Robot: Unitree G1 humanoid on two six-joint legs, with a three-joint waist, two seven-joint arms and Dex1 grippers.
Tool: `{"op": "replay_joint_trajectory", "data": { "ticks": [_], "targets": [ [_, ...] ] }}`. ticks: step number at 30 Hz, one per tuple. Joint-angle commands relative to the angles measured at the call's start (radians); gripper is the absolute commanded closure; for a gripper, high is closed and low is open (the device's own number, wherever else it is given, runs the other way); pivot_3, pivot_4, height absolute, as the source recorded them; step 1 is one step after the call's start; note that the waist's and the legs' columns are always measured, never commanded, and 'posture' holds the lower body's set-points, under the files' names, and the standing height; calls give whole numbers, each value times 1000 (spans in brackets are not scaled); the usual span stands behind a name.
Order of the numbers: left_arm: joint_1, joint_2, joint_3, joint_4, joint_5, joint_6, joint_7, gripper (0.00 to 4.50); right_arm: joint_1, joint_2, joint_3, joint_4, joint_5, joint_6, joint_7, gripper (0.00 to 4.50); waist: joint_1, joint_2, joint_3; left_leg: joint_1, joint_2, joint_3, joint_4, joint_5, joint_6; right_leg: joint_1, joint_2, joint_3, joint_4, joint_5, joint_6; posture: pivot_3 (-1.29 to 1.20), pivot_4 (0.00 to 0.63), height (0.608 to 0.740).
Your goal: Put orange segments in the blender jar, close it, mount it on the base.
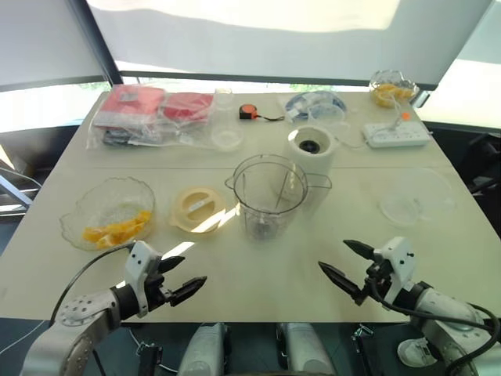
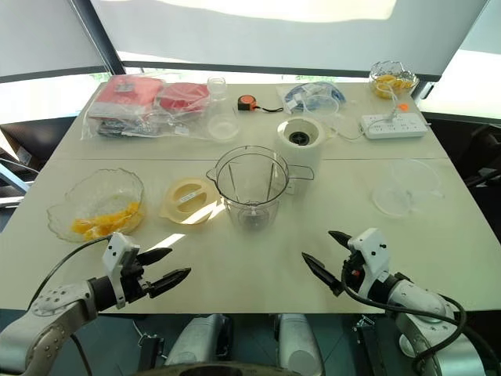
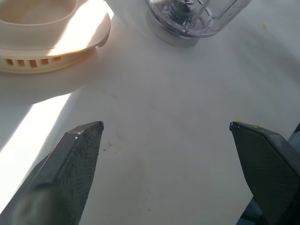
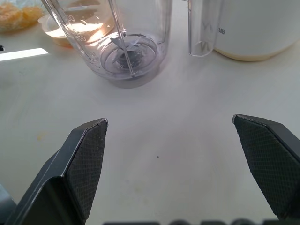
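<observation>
Wide pale surface [image 1: 258, 270] seen from above. At its middle, clear jar [image 1: 270, 196] standing upright, open-topped and empty, blades visible at the bottom. Just behind it to the right, white base [image 1: 311, 149]. Over to the left, glass bowl [image 1: 135, 190]; between bowl and jar, cream lid [image 1: 197, 209] lying flat. Near the front edge, left pincer [image 1: 194, 269] and right pincer [image 1: 332, 254], well apart, each spread wide and holding nothing. Heaped in the bowl, orange segments [image 1: 113, 231].
</observation>
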Motion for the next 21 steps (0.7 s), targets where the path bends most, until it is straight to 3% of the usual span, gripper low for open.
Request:
{"op": "replay_joint_trajectory", "data": {
  "ticks": [1, 21],
  "targets": [
    [-13, 5, 0, -30, -16, -1, -8, 16, 12, -6, -8, -54, 8, 6, -5, 0, 0, 0, 0, 0, 0, 0, 0, 0, 0, 0, 0, 0, 0, 0, 0, 0, 150, 740],
    [-26, 17, -6, -22, 10, -23, -25, 16, -3, -47, 2, -98, 4, 39, 10, 0, 0, 0, 0, -1, 0, 0, 0, 0, 0, 0, 0, -1, -1, 0, 0, 0, 150, 740]
  ]
}}
